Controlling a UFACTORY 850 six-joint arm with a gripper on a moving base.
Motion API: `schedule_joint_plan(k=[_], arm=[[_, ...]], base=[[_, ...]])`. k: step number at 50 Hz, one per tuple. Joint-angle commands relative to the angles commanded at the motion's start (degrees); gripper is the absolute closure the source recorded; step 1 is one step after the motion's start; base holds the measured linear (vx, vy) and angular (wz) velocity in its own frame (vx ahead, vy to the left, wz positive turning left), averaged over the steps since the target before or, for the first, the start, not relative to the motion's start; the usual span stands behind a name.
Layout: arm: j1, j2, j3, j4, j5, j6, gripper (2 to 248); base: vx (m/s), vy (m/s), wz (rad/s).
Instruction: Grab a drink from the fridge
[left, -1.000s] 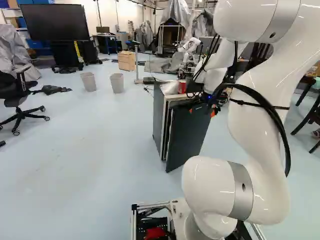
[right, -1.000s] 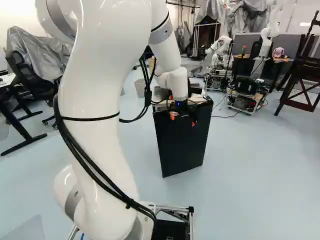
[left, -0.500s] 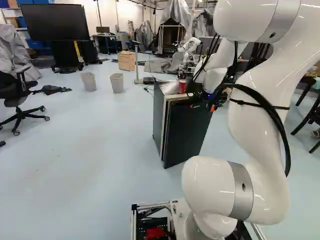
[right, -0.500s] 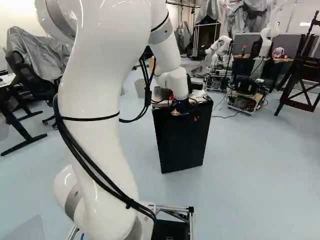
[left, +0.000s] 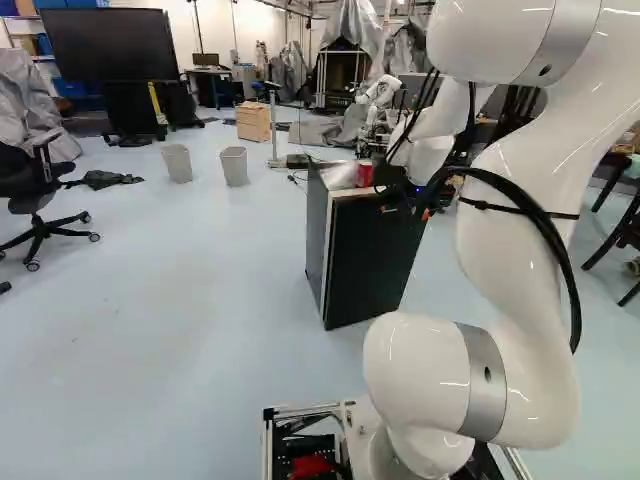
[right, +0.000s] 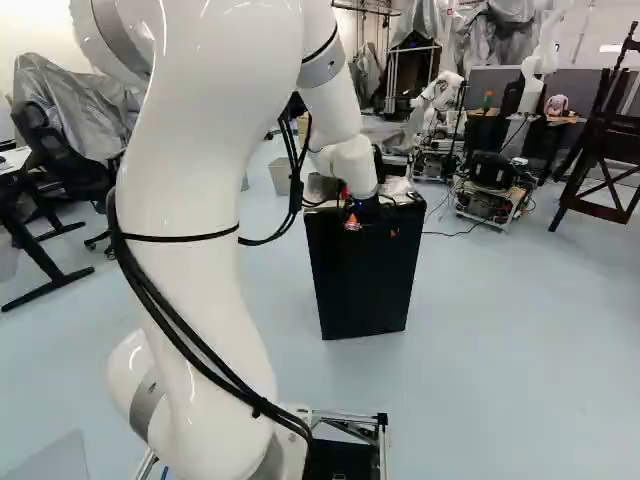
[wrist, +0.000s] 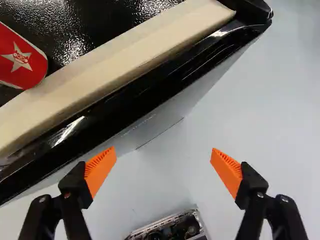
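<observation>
In the right base view my gripper (right: 372, 226) is at the upper front of the black mini fridge (right: 364, 280). The wrist view has the gripper (wrist: 163, 156) open, nothing between its orange-padded fingers (wrist: 100, 167). One finger is close to the outer face of the fridge door (wrist: 150, 120); whether they touch I cannot tell. The door's black top edge lies along the pale strip (wrist: 120, 65) of the fridge top, with hardly a gap showing. A red can with a white star (wrist: 22, 62) is on the top, also visible in the left base view as a red can (left: 364, 173). The fridge's inside is hidden.
Two grey bins (left: 234, 166) and a wooden box (left: 253, 122) stand beyond the fridge. An office chair (left: 40, 195) is at the left of the left base view. Another robot (right: 490, 190) and a dark wooden frame (right: 605, 150) are at the right base view's right.
The fridge door has swung in from ajar to lie against the fridge body. My open gripper has shifted slightly along with it, toward the fridge. The base has not moved.
</observation>
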Motion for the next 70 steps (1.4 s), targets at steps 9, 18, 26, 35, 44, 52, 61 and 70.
schedule_joint_plan(k=[9, 18, 26, 35, 44, 52, 61, 70], arm=[[0.15, 1.30, 1.65, 0.00, 0.00, 0.00, 3], [0.38, 3.44, 4.33, -0.05, 0.13, 0.00, 3], [0.59, 5.54, 6.91, -0.71, 1.22, 0.00, 3], [1.11, 7.95, 9.79, -2.48, 3.91, 0.00, 3], [1.92, 10.36, 12.60, -4.70, 7.23, 0.00, 3], [2.89, 12.36, 14.87, -6.75, 10.26, 0.00, 3], [3.72, 13.41, 16.41, -9.07, 13.69, 0.00, 3], [4.01, 12.51, 16.67, -11.39, 17.12, 0.00, 3]], base=[[0.000, 0.000, 0.000], [0.000, 0.000, 0.000], [0.000, 0.000, 0.000], [0.000, 0.000, 0.000], [0.000, 0.000, 0.000], [0.000, 0.000, 0.000], [0.000, 0.000, 0.000], [0.000, 0.000, 0.000]])
